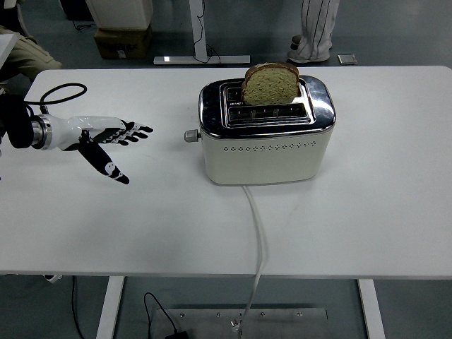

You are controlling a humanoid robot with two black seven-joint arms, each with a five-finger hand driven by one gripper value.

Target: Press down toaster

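A cream and chrome toaster [265, 134] stands at the middle of the white table [367, 198]. A slice of bread [270, 82] stands raised out of its far slot. The lever knob [190, 135] on the toaster's left end sits high. My left hand [111, 145] hovers over the table to the left of the toaster, well clear of the knob, fingers spread and holding nothing. The right arm is out of view.
The toaster's white cord [258, 233] runs from its front over the table's near edge. A person's legs [314, 28] show at the top. A cardboard box [123, 39] and a table base stand on the floor behind.
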